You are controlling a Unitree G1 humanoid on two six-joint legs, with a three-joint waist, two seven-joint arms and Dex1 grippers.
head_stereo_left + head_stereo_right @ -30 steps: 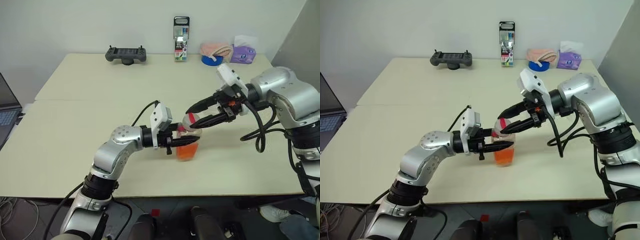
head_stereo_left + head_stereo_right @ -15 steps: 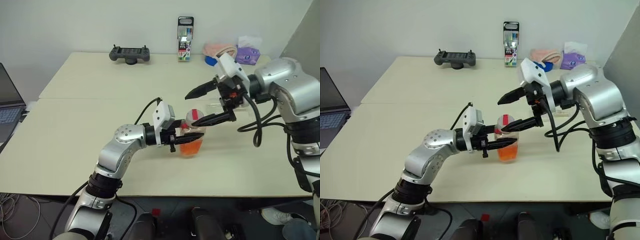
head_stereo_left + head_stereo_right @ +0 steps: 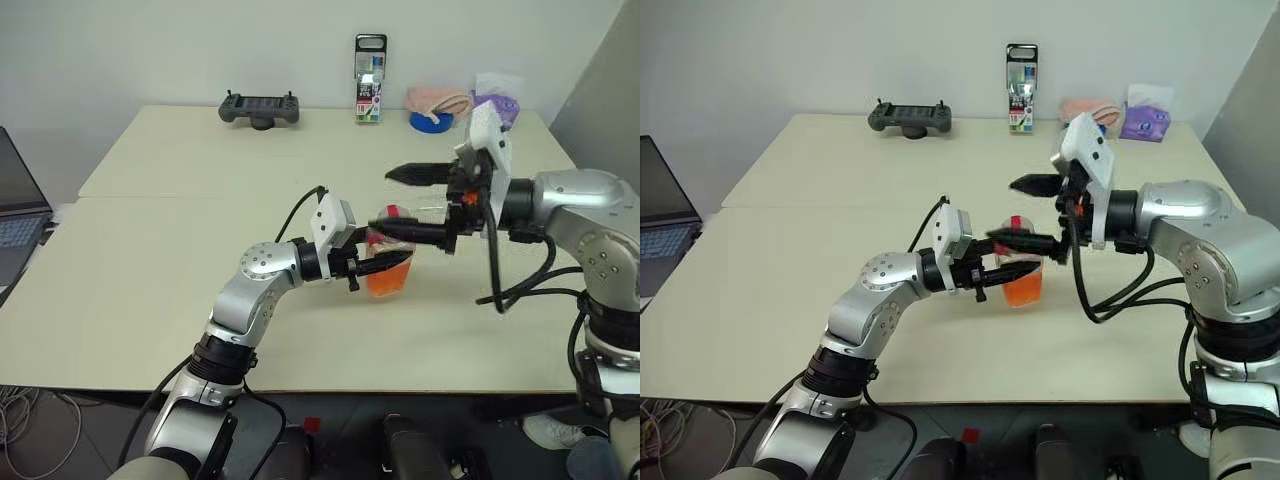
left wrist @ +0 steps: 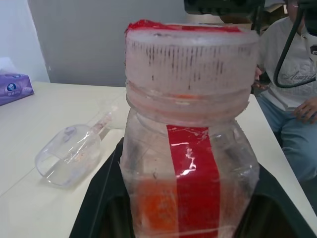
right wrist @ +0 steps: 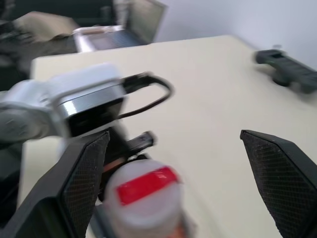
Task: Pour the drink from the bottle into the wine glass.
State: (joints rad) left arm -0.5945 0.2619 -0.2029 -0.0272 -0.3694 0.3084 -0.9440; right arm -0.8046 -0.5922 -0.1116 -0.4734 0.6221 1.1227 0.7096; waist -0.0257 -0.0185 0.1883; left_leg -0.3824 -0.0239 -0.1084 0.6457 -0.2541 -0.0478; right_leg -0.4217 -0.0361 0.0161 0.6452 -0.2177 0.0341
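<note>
Beige table point(image 3: 150, 250) carries the scene. Left gripper point(image 3: 385, 262) is clamped on the upright bottle point(image 4: 190, 148) of orange drink point(image 3: 388, 278) near centre. Right gripper point(image 3: 405, 203), spread wide, is just beside the cap point(image 5: 146, 186). Wine glass point(image 4: 69, 156) lies toppled just beyond.

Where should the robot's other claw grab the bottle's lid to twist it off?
Around the ribbed side of the cap, coming down from above. The bottle stands upright in the shut left gripper, so the cap's top is free. The open right gripper is beside it already.
</note>
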